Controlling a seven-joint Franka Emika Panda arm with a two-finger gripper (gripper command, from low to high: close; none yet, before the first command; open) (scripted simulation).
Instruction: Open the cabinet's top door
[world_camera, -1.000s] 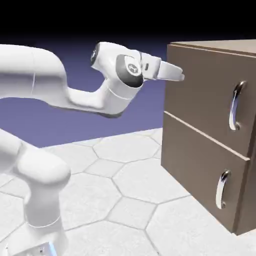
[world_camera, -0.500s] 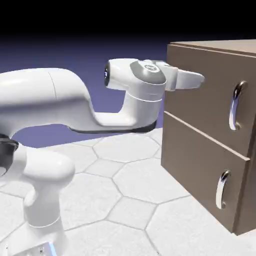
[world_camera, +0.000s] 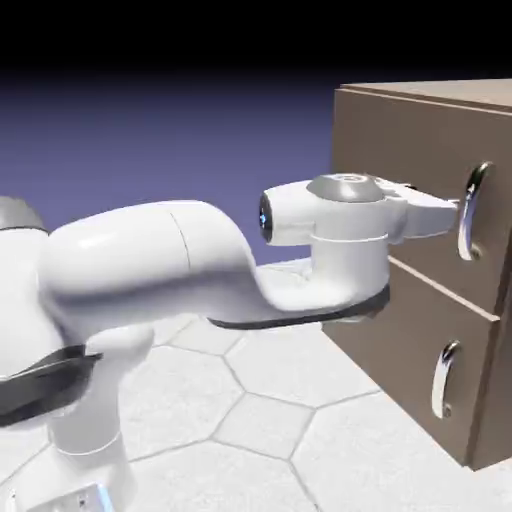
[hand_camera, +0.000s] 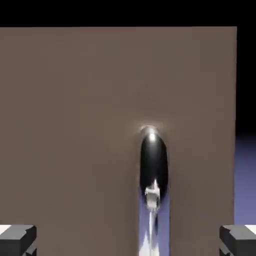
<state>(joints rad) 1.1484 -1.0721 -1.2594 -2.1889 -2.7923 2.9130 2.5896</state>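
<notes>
The spread gripper (hand_camera: 128, 241) points at the top door's upright handle (hand_camera: 153, 167), just ahead, between its fingertips' lines.

- We see a flat brown wood-look door (hand_camera: 75, 125), upright.
- We see its curved chrome handle (hand_camera: 154, 165) between our tool's two grey fingertips (hand_camera: 18, 240), spread apart.
</notes>
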